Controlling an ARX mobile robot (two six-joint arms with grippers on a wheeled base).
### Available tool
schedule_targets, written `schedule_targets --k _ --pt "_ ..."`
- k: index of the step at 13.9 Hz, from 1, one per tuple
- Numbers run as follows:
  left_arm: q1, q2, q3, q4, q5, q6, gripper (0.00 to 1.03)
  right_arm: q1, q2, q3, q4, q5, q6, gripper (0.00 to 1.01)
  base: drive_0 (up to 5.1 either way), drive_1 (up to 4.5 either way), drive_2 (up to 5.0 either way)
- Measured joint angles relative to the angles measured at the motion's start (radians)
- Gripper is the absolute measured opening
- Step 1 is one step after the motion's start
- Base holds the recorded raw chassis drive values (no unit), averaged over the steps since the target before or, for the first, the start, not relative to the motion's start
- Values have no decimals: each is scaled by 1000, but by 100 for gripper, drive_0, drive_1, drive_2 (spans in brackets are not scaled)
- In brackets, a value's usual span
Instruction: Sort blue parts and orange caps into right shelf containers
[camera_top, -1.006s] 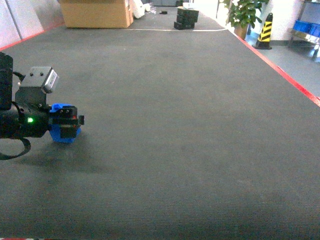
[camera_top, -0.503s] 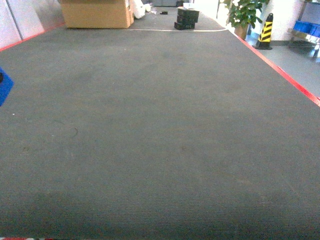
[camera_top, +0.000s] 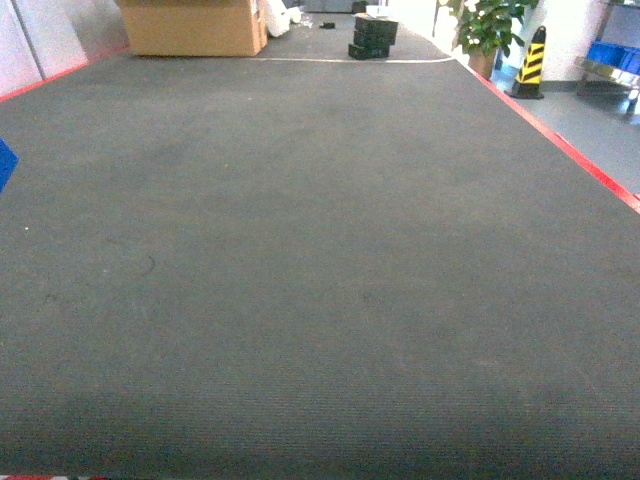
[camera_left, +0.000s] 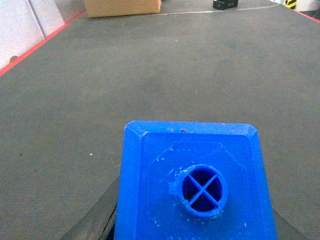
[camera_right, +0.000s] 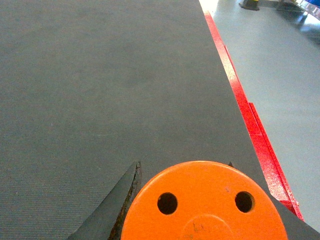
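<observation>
Your left end effector (camera_left: 195, 235) is clenched on a blue part (camera_left: 192, 182), and the left wrist camera looks forward along the worktop at its near face: bright blue, squarish with chamfered corners, layered print lines, and a small round knob in the middle with a cross inside it. You can just see the dark fingers (camera_left: 102, 220) poking out on either side at the bottom of that view. In the head view only a sliver of blue (camera_top: 5, 163) shows at the far left edge, so the part is held off to that side, above the worktop (camera_top: 320, 280). Your right end effector (camera_right: 202, 235) is grasping an orange cap (camera_right: 202, 205): flat orange top, two small dark holes side by side, a faint round mark below them, dark finger (camera_right: 117, 205) hugging its left side. That cap sits near the worktop's right side, with the red edge strip (camera_right: 250, 125) just beside it and grey floor (camera_right: 280, 65) past it. The dark ribbed mat runs wide and far ahead of you. At the far end there's a cardboard box (camera_top: 192, 27), a small black stack (camera_top: 372, 38), a potted plant (camera_top: 490, 25) and a yellow-black striped post (camera_top: 530, 62). Blue containers (camera_top: 613, 53) on the right shelf (camera_top: 605, 72) peek in at the top right corner, well apart from both parts.
</observation>
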Motion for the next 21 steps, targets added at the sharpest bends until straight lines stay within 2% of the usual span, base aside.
schedule_targets --k 21 --pt "0 0 0 0 -1 0 45 0 0 0 1 0 0 43 486 -247 -247"
